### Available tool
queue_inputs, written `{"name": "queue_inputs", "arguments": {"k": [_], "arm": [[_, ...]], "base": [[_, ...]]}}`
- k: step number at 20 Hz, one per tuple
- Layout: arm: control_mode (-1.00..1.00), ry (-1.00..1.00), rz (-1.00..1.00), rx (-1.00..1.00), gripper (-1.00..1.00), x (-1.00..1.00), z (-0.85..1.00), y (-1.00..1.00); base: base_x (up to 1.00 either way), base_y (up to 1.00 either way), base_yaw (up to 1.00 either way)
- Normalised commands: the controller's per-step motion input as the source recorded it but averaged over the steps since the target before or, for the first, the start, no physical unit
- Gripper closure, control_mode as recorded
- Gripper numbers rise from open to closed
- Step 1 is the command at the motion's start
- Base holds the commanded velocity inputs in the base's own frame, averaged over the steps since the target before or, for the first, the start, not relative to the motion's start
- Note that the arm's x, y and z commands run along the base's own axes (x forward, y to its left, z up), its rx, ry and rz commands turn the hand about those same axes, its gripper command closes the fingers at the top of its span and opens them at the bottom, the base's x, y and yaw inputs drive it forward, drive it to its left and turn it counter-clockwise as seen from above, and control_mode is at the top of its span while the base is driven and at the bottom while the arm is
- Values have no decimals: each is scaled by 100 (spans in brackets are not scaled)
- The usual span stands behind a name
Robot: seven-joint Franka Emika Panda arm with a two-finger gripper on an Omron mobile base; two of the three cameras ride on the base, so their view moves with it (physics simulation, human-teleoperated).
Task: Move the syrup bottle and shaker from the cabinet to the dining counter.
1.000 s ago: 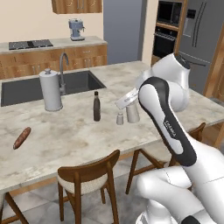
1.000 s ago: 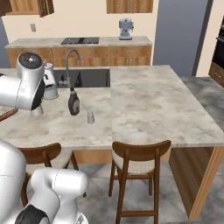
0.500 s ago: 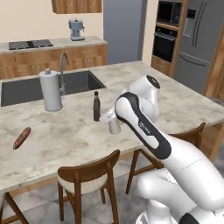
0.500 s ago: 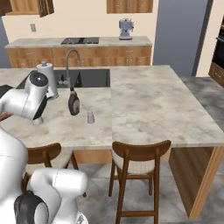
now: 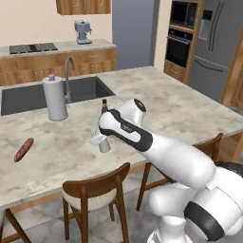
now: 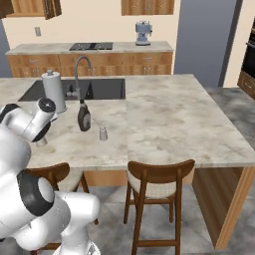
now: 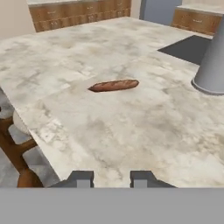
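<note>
A paper-towel roll (image 5: pixel 55 98) stands beside the faucet (image 5: pixel 70 76); a brown sausage (image 7: pixel 114 85) lies apart.

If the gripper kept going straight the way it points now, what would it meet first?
Probably the bare dining counter top, just short of the sausage. The gripper is open and empty; depth is unclear.

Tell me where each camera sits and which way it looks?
Left base view: behind the arm, on its left, looking forward and down over the counter; the arm rises from the lower right.
Right base view: behind on the right, same counter; the arm stands at the left.
Hand view: on the hand, looking low across the counter at the sausage; the end effector shows at the bottom, open and empty.
Shared: both base views show the bottle, paper towel roll and sink.
</note>
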Motion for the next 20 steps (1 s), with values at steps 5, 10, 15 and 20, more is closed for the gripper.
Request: {"name": "queue_inputs", "arguments": {"k": [5, 10, 15, 20], "arm": [[-100, 0, 17, 2, 100, 67, -21, 31], [-100, 0, 15, 2, 100, 72, -16, 11], [-100, 0, 13, 0, 100, 51, -29, 5], [-100, 0, 13, 0, 100, 35, -39, 8]], "base": [[0, 0, 0], [0, 0, 0], [0, 0, 0], [0, 0, 0]]}}
